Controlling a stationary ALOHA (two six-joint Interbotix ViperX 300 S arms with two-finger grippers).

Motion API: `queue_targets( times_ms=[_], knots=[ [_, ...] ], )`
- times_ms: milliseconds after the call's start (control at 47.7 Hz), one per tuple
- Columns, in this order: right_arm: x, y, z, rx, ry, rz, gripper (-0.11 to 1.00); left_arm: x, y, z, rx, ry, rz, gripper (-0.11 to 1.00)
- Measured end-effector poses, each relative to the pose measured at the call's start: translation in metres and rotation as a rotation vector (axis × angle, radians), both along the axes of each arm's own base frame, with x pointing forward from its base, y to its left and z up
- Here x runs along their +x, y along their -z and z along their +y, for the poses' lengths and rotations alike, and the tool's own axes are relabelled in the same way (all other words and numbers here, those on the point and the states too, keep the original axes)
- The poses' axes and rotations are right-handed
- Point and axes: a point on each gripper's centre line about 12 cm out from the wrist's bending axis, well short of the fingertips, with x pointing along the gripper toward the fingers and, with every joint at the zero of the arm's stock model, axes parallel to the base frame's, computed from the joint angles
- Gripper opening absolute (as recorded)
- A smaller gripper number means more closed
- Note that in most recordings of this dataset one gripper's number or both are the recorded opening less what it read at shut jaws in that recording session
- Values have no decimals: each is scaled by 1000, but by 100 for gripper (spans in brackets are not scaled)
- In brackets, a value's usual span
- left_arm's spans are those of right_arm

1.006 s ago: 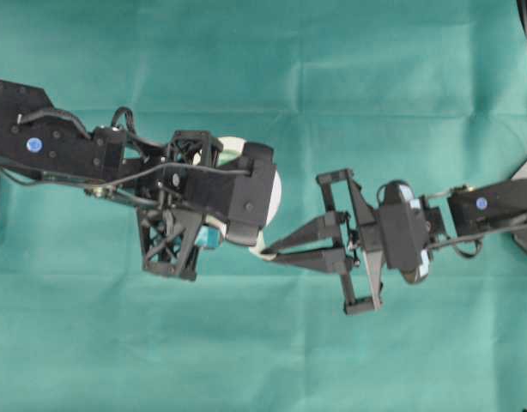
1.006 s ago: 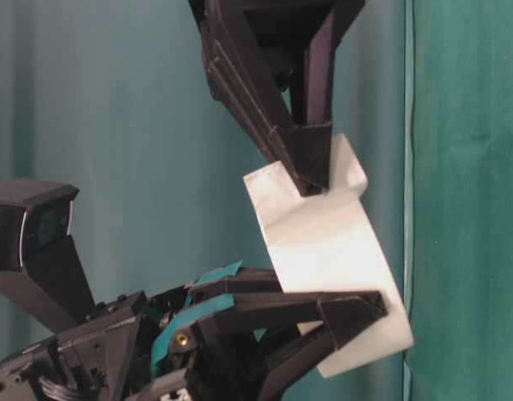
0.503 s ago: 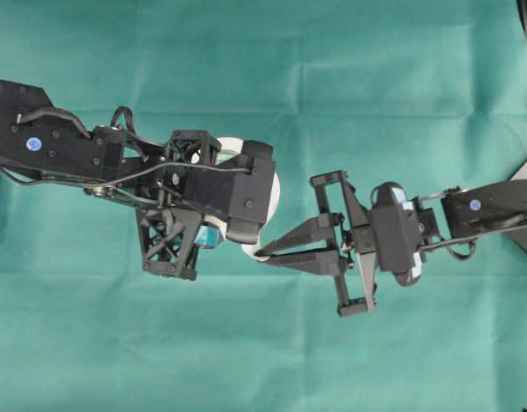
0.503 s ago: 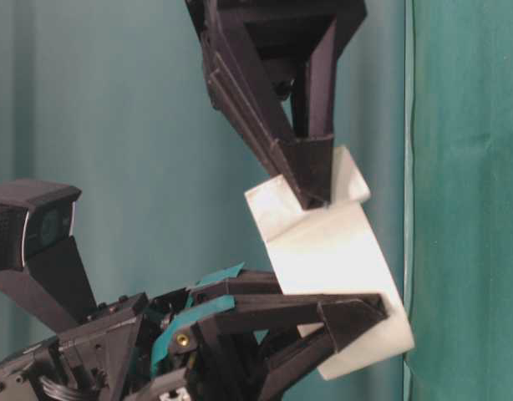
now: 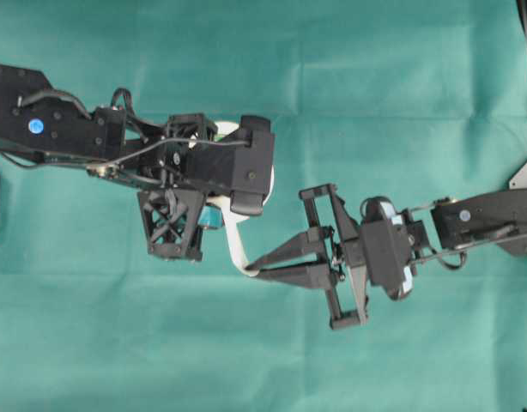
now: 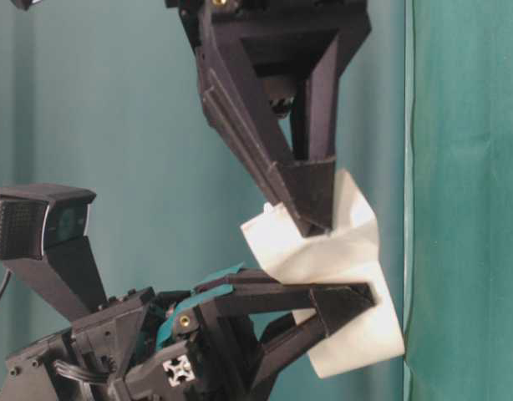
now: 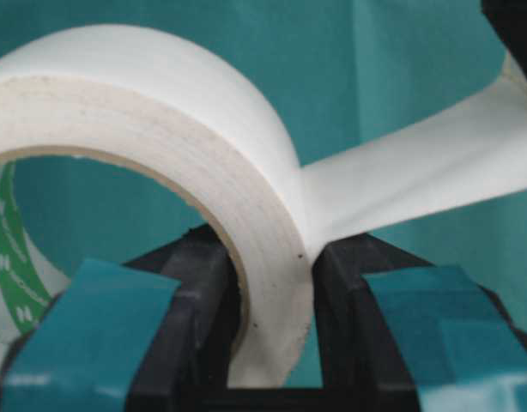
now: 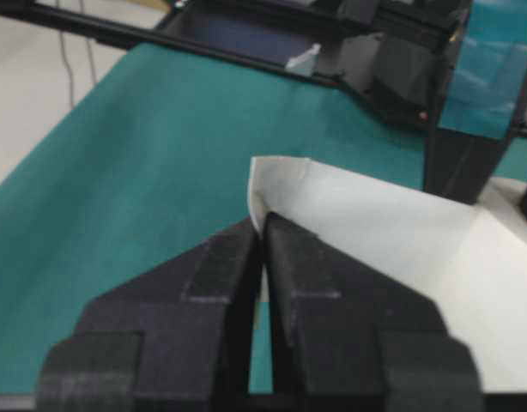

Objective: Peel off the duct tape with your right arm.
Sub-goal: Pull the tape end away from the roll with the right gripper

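right pincer has pulled down and left in overhead, away from the duct tape roll. Peeled strip now longer, stretched between roll and pincer tips. Left pincer shifted up slightly with the roll.

The left hand reaches down from the left, its fingers clamped across the roll's wall. The right hand reaches from the opposite side, its pointed fingers pinched together on the strip, tips just below the left hand
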Motion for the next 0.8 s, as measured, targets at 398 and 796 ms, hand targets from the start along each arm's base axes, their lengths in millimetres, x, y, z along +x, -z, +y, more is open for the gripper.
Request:
queue_targets(
  times_ms=[398,796],
  knots=[
    [1,0,-1,1,3,-1,-9,-2,0,1,-5,-12,17,21],
    [1,-1,0,2,3,-3,-9,-3,1,0,-7,-16,23,21]
  ],
)
